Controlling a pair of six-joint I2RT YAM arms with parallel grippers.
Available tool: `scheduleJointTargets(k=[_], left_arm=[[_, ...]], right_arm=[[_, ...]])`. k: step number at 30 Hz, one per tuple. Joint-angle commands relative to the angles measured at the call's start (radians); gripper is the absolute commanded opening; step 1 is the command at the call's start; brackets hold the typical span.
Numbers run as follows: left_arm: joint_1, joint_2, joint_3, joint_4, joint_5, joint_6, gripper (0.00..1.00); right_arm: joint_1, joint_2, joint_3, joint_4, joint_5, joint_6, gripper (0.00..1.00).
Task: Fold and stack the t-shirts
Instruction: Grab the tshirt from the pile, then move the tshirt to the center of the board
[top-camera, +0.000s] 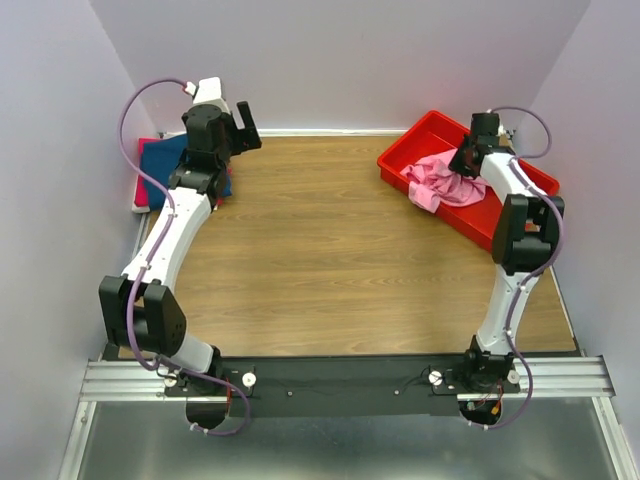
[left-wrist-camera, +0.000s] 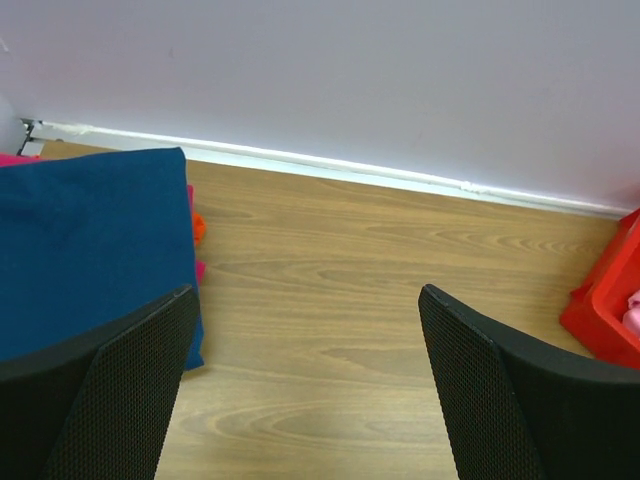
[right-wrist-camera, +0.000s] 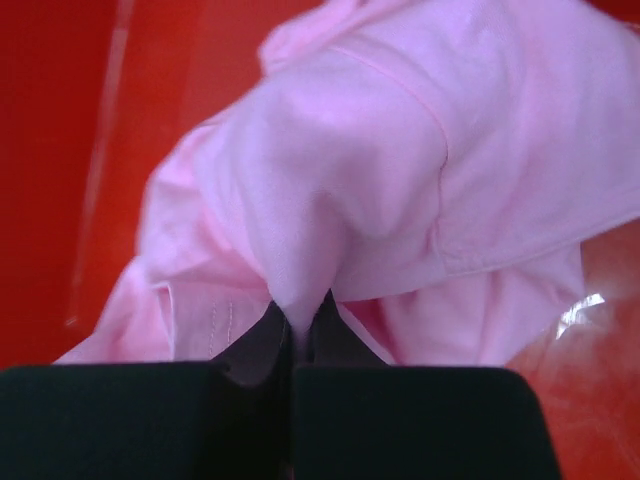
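We are at the pick-up step: our right gripper (right-wrist-camera: 296, 318) pinches a fold of the pink t-shirt (right-wrist-camera: 420, 150) in the red tray (top-camera: 412, 143) at the far right corner of the table (top-camera: 320, 250). The left gripper (left-wrist-camera: 305, 385) is spread. Next we must lift it out.

The middle of the wooden table (top-camera: 330, 250) is open, with wide room to pass. Far left, the folded navy t-shirt (top-camera: 160, 165) sits tight against the side wall (top-camera: 60, 150). Far right, the red tray (top-camera: 400, 160) fills the corner, the crumpled pink t-shirt (top-camera: 440, 185) spilling over its near rim.
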Motion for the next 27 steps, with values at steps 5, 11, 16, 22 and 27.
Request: scheduleJointTargets(k=[5,11,16,22,27], left_arm=[[0.011,-0.158,-0.1,-0.066,0.139,0.15,0.98],[0.011,-0.271,-0.208,-0.079,0.253,0.121,0.98],[0.012,-0.343,-0.247,-0.119,0.309,0.101,0.98],[0.012,-0.448,-0.224,-0.175,0.196,0.05,0.98],[0.012,-0.534,-0.244,-0.184,0.161,0.024,0.98]], right_arm=[[0.177,-0.376,0.01,-0.068,0.082,0.064,0.01],[0.349,-0.481,0.147,-0.201,-0.044,0.098,0.0],[0.515,-0.508,0.303,-0.247,-0.136,0.159,0.0],[0.645,-0.501,0.383,-0.258,-0.248,0.185,0.0],[0.653,-0.583,0.219,-0.26,-0.248,0.193,0.01]])
